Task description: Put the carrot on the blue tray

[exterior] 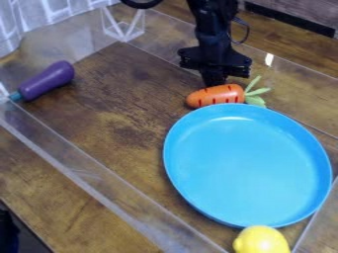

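Note:
The orange carrot (pixel 214 96) with its green top (pixel 256 95) lies on the wooden table, just behind the far rim of the blue tray (pixel 248 165). My gripper (pixel 216 81) points steeply down behind the carrot's middle. Its black fingers (pixel 215 71) are drawn together, and their tips reach down to the carrot's upper edge, with nothing between them. The carrot still rests on the table. The tray holds nothing.
A purple eggplant toy (pixel 43 80) lies at the left. A yellow lemon (pixel 262 241) sits at the tray's near rim. A clear plastic wall (pixel 93 178) runs along the table's front left, and a clear container (pixel 126 22) stands at the back.

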### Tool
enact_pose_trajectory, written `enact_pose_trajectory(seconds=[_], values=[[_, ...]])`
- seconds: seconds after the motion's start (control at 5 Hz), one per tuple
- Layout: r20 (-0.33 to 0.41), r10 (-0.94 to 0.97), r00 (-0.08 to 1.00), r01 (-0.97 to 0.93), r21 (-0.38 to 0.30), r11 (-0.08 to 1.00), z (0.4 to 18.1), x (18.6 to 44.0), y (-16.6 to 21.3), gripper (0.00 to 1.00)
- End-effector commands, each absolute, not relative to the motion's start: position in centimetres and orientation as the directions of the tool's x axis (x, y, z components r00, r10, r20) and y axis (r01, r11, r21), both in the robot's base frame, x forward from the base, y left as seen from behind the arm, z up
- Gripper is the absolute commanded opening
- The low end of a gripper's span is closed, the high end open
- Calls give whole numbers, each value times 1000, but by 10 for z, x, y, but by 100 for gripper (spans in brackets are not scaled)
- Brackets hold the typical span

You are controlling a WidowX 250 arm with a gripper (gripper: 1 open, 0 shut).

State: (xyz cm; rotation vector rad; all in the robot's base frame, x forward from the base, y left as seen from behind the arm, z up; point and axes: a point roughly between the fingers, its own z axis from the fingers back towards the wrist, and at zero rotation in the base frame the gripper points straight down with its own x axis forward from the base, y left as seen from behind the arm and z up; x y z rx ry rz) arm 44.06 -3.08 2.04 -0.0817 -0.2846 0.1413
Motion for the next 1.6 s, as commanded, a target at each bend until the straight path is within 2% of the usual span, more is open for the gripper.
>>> enact_pose_trajectory(seconds=[0.0, 0.2, 0.4, 0.6, 1.2, 1.4], values=[[262, 108, 959, -84, -101, 991, 16, 438, -30, 0], [259, 153, 954, -130, -105, 986, 19, 434, -46, 100], [254, 141, 957, -117, -106, 987, 23, 435, -45, 0], [251, 131, 959, -107, -109, 988, 32, 437, -42, 0], [261, 264, 928, -238, -126, 963, 28, 442, -17, 0], [265, 276, 924, -249, -132, 960, 37, 440, -9, 0]])
